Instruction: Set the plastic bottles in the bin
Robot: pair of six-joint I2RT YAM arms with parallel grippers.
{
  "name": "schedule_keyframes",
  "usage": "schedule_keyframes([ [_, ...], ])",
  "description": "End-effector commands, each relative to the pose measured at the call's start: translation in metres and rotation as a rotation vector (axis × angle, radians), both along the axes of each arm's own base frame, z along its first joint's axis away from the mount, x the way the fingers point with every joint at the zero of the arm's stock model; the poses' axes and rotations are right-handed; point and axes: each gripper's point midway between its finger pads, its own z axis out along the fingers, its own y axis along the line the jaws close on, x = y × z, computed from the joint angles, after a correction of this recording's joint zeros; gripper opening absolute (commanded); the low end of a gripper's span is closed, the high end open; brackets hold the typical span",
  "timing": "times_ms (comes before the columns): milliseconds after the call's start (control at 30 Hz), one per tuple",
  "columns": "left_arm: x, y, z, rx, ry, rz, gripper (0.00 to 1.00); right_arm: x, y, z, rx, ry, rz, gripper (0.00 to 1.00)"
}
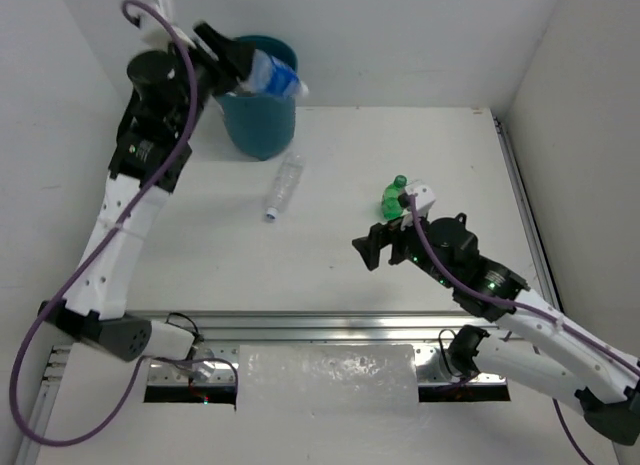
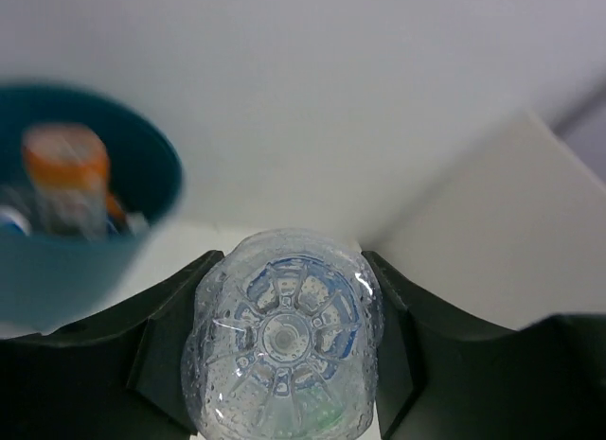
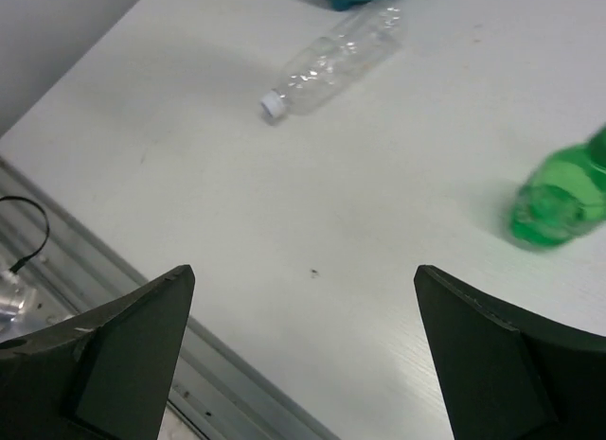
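- At far left we see the left hand raised at the back of the white worktop. Its two dark fingers press against either side of a blue-labelled clear bottle, so the hand is closed on it.
- The held bottle lies roughly level. Its ribbed base faces the left wrist camera, and its other end points to the right in the top view. There it hangs over the right part of the bin's rim.
- Below it stands the teal bin, upright at the back of the worktop and close to the rear wall. In the left wrist view we make out an orange-labelled bottle inside it, blurred. We cannot identify the other things beside it.
- Just in front of the bin a plain clear bottle lies on its side on the worktop, its white cap toward the near edge.
- Further right a short green bottle stands on the worktop, well apart from the clear one.
- At right we see the right hand held well above the worktop just beside the green bottle. Its fingers are spread wide with nothing between them. In its wrist view the green bottle sits ahead of the right finger and does not touch it.
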Motion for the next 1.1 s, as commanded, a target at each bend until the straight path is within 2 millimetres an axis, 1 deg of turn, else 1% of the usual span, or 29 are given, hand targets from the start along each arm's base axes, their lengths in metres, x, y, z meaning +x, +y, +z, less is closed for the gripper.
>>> schedule_keyframes([
  [0, 0.057, 0.062, 0.023, 0.036, -0.02, 0.348, 0.0, 0.006, -0.034, 0.022, -0.019, -0.06, -0.143, 0.99],
  [33, 0.082, 0.064, 0.035, 0.032, -0.045, 0.374, 0.0, 0.004, -0.035, 0.025, -0.018, -0.063, -0.139, 0.99],
  [67, 0.095, 0.074, 0.046, 0.028, -0.074, 0.412, 0.0, 0.002, -0.036, 0.028, -0.014, -0.065, -0.134, 0.99],
  [100, 0.11, 0.078, 0.048, 0.047, -0.089, 0.429, 0.0, 0.001, -0.036, 0.03, -0.013, -0.066, -0.129, 0.99],
  [133, 0.138, 0.083, 0.056, 0.046, -0.121, 0.446, 0.0, -0.002, -0.036, 0.031, -0.017, -0.058, -0.117, 0.99],
  [167, 0.15, 0.086, 0.063, 0.069, -0.156, 0.457, 0.0, -0.004, -0.035, 0.031, -0.016, -0.051, -0.109, 0.99],
  [200, 0.174, 0.084, 0.06, 0.082, -0.183, 0.466, 0.0, -0.007, -0.034, 0.029, -0.012, -0.038, -0.095, 0.99],
  [233, 0.187, 0.089, 0.054, 0.098, -0.189, 0.478, 0.0, -0.007, -0.034, 0.029, -0.01, -0.037, -0.092, 0.99],
  [267, 0.195, 0.091, 0.06, 0.108, -0.245, 0.486, 0.0, -0.009, -0.033, 0.029, -0.005, -0.032, -0.085, 0.99],
  [300, 0.213, 0.091, 0.036, 0.134, -0.223, 0.489, 0.04, -0.011, -0.033, 0.026, -0.005, -0.022, -0.081, 0.99],
  [333, 0.218, 0.093, 0.031, 0.139, -0.231, 0.507, 0.07, -0.012, -0.033, 0.025, -0.004, -0.019, -0.077, 0.99],
  [367, 0.221, 0.096, 0.033, 0.138, -0.26, 0.524, 0.07, -0.014, -0.033, 0.025, 0.003, -0.019, -0.072, 0.99],
  [400, 0.23, 0.098, 0.019, 0.15, -0.238, 0.531, 0.07, -0.014, -0.032, 0.022, -0.001, -0.016, -0.065, 0.99],
  [433, 0.233, 0.099, 0.024, 0.14, -0.267, 0.532, 0.07, -0.014, -0.033, 0.02, -0.003, -0.014, -0.067, 0.99],
  [500, 0.244, 0.097, 0.015, 0.149, -0.271, 0.529, 0.15, -0.014, -0.031, 0.018, -0.003, -0.013, -0.064, 0.99],
  [533, 0.247, 0.096, 0.013, 0.147, -0.272, 0.529, 0.2, -0.014, -0.03, 0.016, -0.003, -0.009, -0.058, 0.99],
  [567, 0.249, 0.095, 0.012, 0.151, -0.278, 0.528, 0.38, -0.015, -0.027, 0.016, -0.001, -0.005, -0.045, 0.99],
  [600, 0.25, 0.095, 0.014, 0.149, -0.286, 0.526, 0.51, -0.014, -0.024, 0.012, -0.01, 0.005, -0.034, 0.99],
  [633, 0.25, 0.094, 0.017, 0.153, -0.295, 0.522, 0.6, -0.013, -0.023, 0.01, -0.017, 0.011, -0.034, 0.99],
  [667, 0.248, 0.093, 0.021, 0.153, -0.308, 0.518, 0.76, -0.012, -0.022, 0.008, -0.025, 0.017, -0.034, 0.99],
  [700, 0.245, 0.093, 0.027, 0.154, -0.324, 0.515, 0.87, -0.01, -0.019, 0.001, -0.043, 0.033, -0.032, 0.99],
  [733, 0.241, 0.093, 0.035, 0.148, -0.346, 0.515, 0.96, -0.009, -0.018, -0.001, -0.053, 0.039, -0.032, 0.99],
  [767, 0.239, 0.094, 0.04, 0.163, -0.36, 0.516, 0.99, -0.008, -0.016, -0.005, -0.058, 0.049, -0.028, 0.99],
  [867, 0.23, 0.102, 0.056, 0.182, -0.396, 0.559, 1.0, -0.007, -0.006, -0.012, -0.06, 0.079, 0.0, 0.99],
  [933, 0.225, 0.113, 0.058, 0.203, -0.377, 0.613, 1.0, -0.005, 0.0, -0.018, -0.064, 0.096, 0.008, 0.99],
  [967, 0.214, 0.119, 0.069, 0.196, -0.379, 0.638, 1.0, -0.004, 0.001, -0.022, -0.069, 0.104, 0.005, 0.99],
  [1000, 0.208, 0.127, 0.066, 0.206, -0.336, 0.671, 1.0, 0.0, 0.003, -0.023, -0.072, 0.102, -0.006, 0.99],
  [1033, 0.197, 0.132, 0.071, 0.196, -0.32, 0.691, 1.0, 0.007, 0.005, -0.037, -0.1, 0.138, -0.033, 0.99],
  [1067, 0.172, 0.14, 0.082, 0.188, -0.301, 0.709, 1.0, 0.015, 0.008, -0.037, -0.1, 0.148, -0.064, 0.99],
])
